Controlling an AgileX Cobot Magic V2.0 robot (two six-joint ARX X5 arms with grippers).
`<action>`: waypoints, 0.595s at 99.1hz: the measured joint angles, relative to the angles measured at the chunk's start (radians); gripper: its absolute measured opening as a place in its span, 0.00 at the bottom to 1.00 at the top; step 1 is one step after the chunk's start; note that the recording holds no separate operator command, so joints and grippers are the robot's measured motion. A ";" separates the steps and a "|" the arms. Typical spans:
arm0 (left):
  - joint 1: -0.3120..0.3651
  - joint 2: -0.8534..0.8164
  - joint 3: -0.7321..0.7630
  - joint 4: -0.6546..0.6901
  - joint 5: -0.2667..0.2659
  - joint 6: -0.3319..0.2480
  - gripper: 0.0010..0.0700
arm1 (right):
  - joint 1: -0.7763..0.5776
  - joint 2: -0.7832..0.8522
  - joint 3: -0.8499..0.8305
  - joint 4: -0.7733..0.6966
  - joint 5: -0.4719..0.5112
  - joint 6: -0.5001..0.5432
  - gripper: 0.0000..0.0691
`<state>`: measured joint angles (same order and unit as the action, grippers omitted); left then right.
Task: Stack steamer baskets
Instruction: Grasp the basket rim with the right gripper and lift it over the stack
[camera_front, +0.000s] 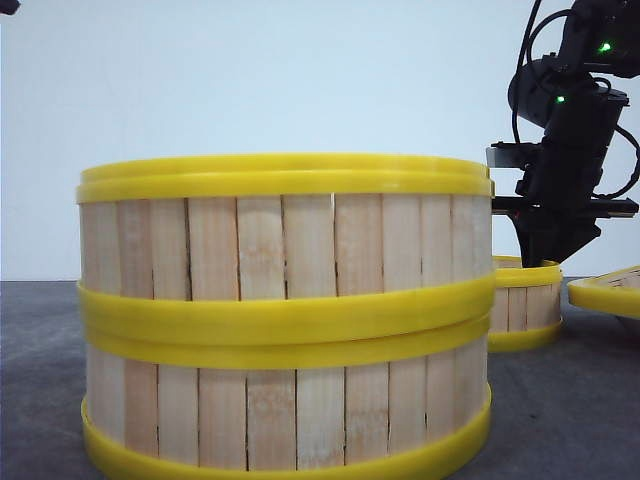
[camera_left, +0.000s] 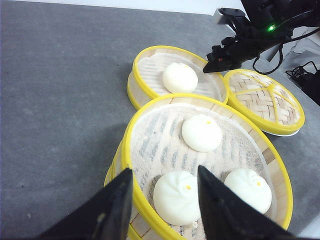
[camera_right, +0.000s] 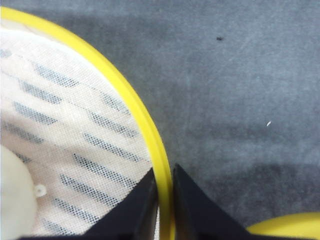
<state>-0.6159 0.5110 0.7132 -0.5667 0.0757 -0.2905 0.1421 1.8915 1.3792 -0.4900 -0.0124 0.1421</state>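
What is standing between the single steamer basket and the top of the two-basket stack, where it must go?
Nothing visible stands in the way. The right gripper has its jaws closed on the rim of the single basket, which sits directly behind the stack. The stack's open top holds only three buns. The lid lies off to the side.

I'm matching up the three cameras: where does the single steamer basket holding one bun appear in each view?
Front view: single basket, right of the two-basket stack, under the right gripper.
Left wrist view: beyond the stack.
Right wrist view: fills the left side.
Shared landmark: its yellow rim between the right gripper's fingers.
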 joint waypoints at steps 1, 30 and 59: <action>0.000 0.000 0.000 0.000 0.000 0.000 0.33 | 0.000 0.000 0.000 0.000 0.000 0.000 0.05; 0.000 0.000 0.000 -0.005 0.000 -0.001 0.33 | -0.002 0.002 0.118 -0.103 -0.003 0.005 0.05; 0.000 0.000 0.000 -0.005 0.000 -0.002 0.33 | -0.010 -0.047 0.411 -0.340 -0.021 -0.003 0.05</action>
<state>-0.6159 0.5110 0.7132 -0.5720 0.0761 -0.2924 0.1322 1.8450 1.7905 -0.8299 -0.0338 0.1390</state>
